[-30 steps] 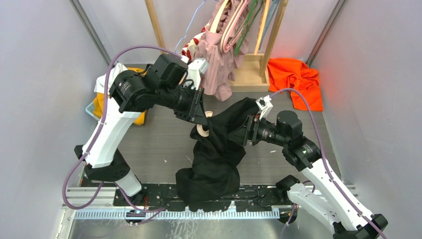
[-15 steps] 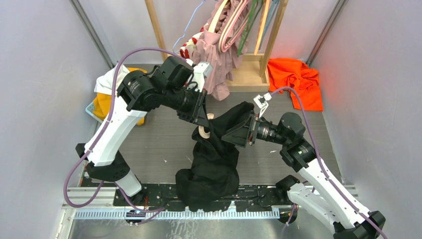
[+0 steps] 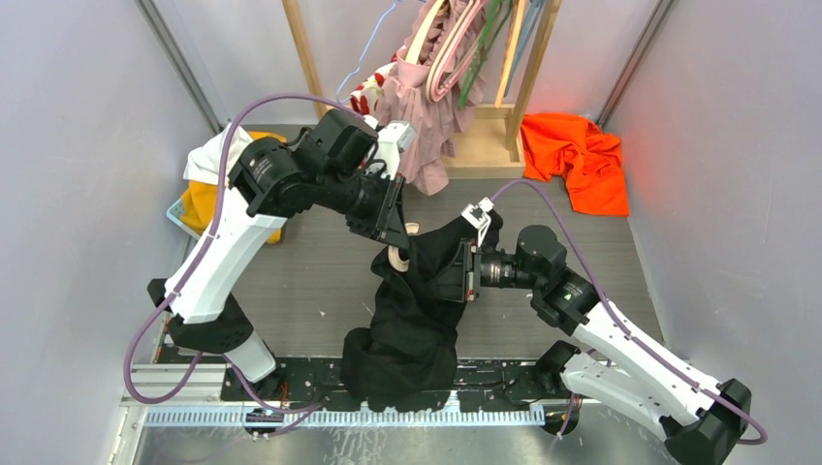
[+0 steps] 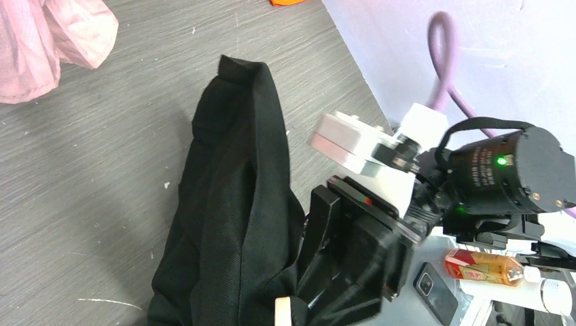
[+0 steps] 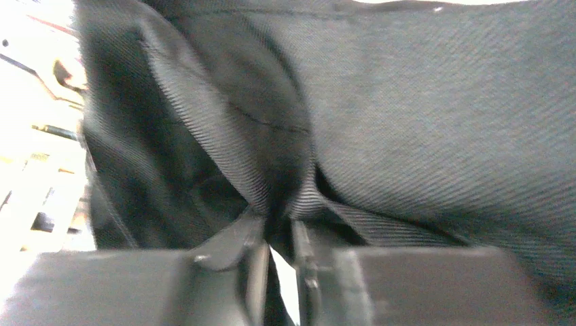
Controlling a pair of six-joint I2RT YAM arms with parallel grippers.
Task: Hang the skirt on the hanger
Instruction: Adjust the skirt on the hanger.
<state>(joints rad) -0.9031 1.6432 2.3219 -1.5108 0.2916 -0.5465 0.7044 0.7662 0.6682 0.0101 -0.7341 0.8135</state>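
Skirt: the black skirt is held up over the middle of the grey bench, hung between the two grippers. Its top edge runs from one gripper to the other. The rest drops in heavy folds and ends bunched on the near edge of the bench.

Hanger: only a short piece of the cream hanger shows, poking out of the top of the skirt just below the left gripper. The fabric hides the rest, so it cannot be told how far the hanger sits inside the skirt.

Left gripper: the left gripper points down and to the right, closed on the cream hanger, with skirt fabric touching it.

Right gripper: the right gripper has its fingers drawn close together, and a fold of the skirt is pinched at their tips. Only a narrow bright slit is left between them. From the left wrist, its dark fingers are pressed into the right side of the skirt.

Rack: a wooden rack stands at the far edge, and a pink garment hangs from it, apart from the skirt.

Orange cloth: the orange cloth lies crumpled on the bench, right of the rack and well apart from the skirt.
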